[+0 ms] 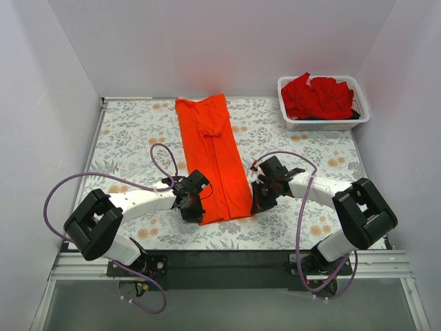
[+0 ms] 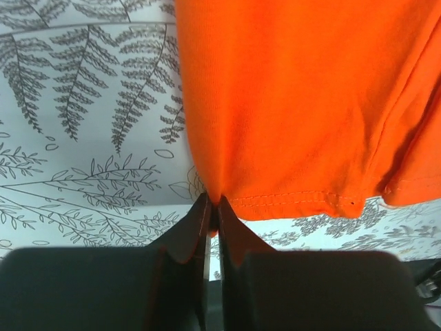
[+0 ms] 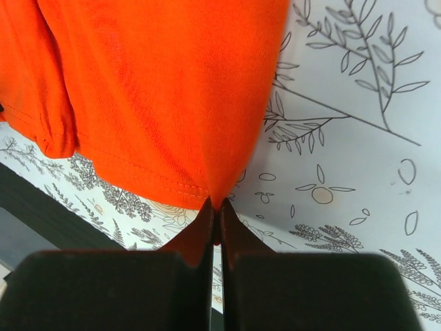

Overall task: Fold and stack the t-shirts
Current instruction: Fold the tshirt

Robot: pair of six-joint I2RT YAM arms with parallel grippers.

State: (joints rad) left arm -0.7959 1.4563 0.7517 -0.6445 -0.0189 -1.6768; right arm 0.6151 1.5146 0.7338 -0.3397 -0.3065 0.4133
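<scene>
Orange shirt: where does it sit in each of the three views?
Top external: orange shirt, centre, a long strip running from the far edge to the grippers.
Left wrist: upper right, corner pinched by left gripper.
Right wrist: upper left, corner pinched by right gripper.
Shared landmark: the stitched near hem.

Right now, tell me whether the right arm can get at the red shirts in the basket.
Probably not yet: the right claw is shut on the orange shirt's near hem. Otherwise the way to the red shirts in the basket looks free.
</scene>
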